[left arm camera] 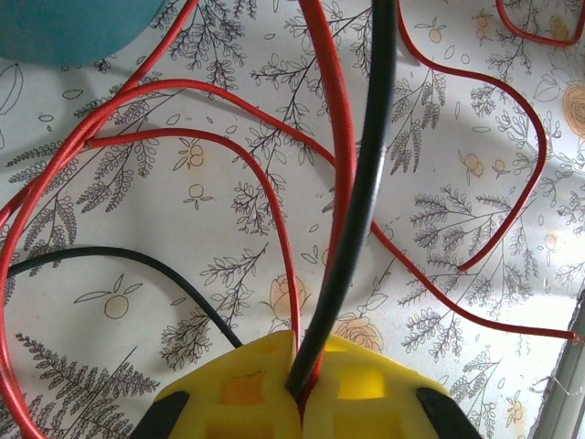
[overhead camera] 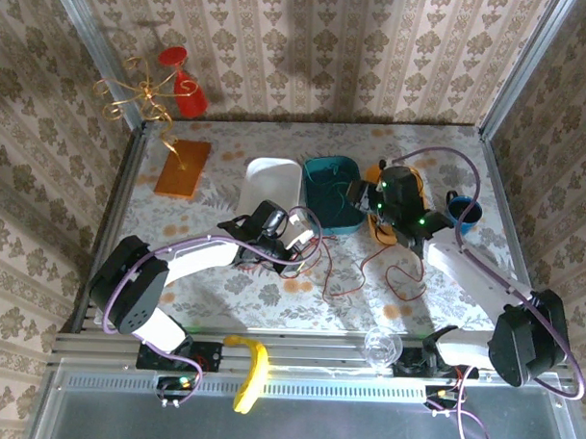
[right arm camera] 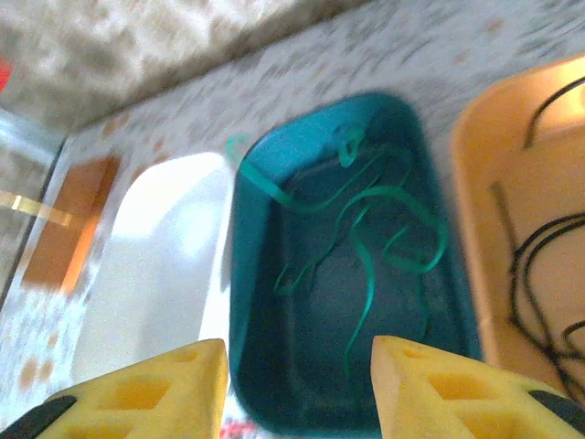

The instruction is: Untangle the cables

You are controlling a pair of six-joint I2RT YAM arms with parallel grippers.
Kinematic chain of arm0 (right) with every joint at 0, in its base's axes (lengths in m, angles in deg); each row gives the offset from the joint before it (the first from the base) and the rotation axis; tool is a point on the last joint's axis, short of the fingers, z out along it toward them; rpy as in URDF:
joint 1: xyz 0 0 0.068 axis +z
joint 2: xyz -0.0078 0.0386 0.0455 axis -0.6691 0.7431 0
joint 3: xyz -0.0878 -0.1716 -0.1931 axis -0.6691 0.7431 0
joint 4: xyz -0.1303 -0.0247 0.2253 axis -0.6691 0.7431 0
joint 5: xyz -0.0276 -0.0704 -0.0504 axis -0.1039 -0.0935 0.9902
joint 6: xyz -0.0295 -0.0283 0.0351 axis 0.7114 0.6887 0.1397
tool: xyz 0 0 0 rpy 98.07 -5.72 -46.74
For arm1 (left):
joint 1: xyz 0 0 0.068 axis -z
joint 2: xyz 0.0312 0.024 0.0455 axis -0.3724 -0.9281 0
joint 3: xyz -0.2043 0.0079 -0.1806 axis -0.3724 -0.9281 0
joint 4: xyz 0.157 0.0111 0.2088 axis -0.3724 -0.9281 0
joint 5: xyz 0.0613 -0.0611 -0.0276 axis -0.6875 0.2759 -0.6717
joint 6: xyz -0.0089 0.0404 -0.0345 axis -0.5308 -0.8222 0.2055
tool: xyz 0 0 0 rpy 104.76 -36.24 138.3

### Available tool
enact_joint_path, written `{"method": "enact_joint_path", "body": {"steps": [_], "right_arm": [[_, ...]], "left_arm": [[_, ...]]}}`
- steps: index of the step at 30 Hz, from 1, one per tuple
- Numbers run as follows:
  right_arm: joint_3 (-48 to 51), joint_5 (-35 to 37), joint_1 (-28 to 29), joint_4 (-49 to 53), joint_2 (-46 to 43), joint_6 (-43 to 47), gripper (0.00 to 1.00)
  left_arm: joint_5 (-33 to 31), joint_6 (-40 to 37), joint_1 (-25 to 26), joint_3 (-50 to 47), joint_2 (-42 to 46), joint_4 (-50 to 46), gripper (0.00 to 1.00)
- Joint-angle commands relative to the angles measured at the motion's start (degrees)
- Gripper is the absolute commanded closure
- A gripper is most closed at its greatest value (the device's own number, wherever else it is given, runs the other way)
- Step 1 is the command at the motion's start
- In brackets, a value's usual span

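A: Left arm (overhead camera: 190,259), pose?
B: Stretched low behind its pincer, wrist tipped down; left gripper (left arm camera: 300,384) has both yellow fingers pressed together, pinching the cables (left arm camera: 367,183), which run out ahead of the tips.
A: Right arm (overhead camera: 474,274)?
B: Raised behind its pincer, wrist tipped down; right gripper (right arm camera: 297,364) jaws parted, one yellow finger on each side of a wide gap.

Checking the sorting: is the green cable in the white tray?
No, the green cable lies inside the teal tray.

Looped cables (left arm camera: 336,101) across bare tabletop (left arm camera: 137,229)
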Motion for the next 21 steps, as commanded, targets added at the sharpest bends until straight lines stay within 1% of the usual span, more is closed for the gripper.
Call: {"method": "enact_joint_path", "body": {"steps": [1, 3, 4, 7, 8, 9, 13, 16, 18, 21], "right_arm": [[2.6, -17.3, 1.0, 9.2, 0.4, 6.8, 0.53], [3.5, -20.9, 1.5, 10.0, 0.6, 7.5, 0.53], [3.9, -22.1, 1.6, 9.9, 0.7, 7.7, 0.53], [4.5, -21.5, 1.6, 10.4, 0.8, 7.6, 0.53], [4.6, -21.2, 1.6, 10.4, 0.7, 7.5, 0.53], [4.7, -20.6, 1.6, 10.4, 0.5, 7.5, 0.53], [5.2, -18.4, 1.5, 10.2, 0.1, 7.0, 0.53], [5.2, -17.6, 1.4, 10.2, 0.3, 6.9, 0.53], [5.2, -16.8, 1.3, 10.4, 0.5, 6.6, 0.54], [5.8, -15.7, 0.7, 9.8, 0.0, 5.9, 0.54]], "left_arm": [[0.8, -0.5, -0.2, -0.2, 1.5, 0.2, 1.00], [0.8, -0.6, -0.2, 0.0, 1.4, 0.0, 1.00], [0.8, -0.6, -0.2, 0.2, 1.2, -0.3, 0.93], [0.6, -0.6, -0.2, 0.3, 1.2, -0.5, 0.48], [0.3, -0.6, -0.1, 0.4, 1.3, -0.7, 0.42], [0.0, -0.7, -0.1, 0.5, 1.5, -0.8, 0.39], [-1.8, -1.7, -0.1, 1.2, 2.0, -2.8, 0.38], [-2.5, -3.6, 0.3, 2.4, 1.9, -5.2, 0.33], [-3.1, -5.2, 0.8, 3.2, 1.4, -7.0, 0.33], [-6.0, -6.4, 2.0, 4.0, 0.1, -8.2, 0.34]]}}
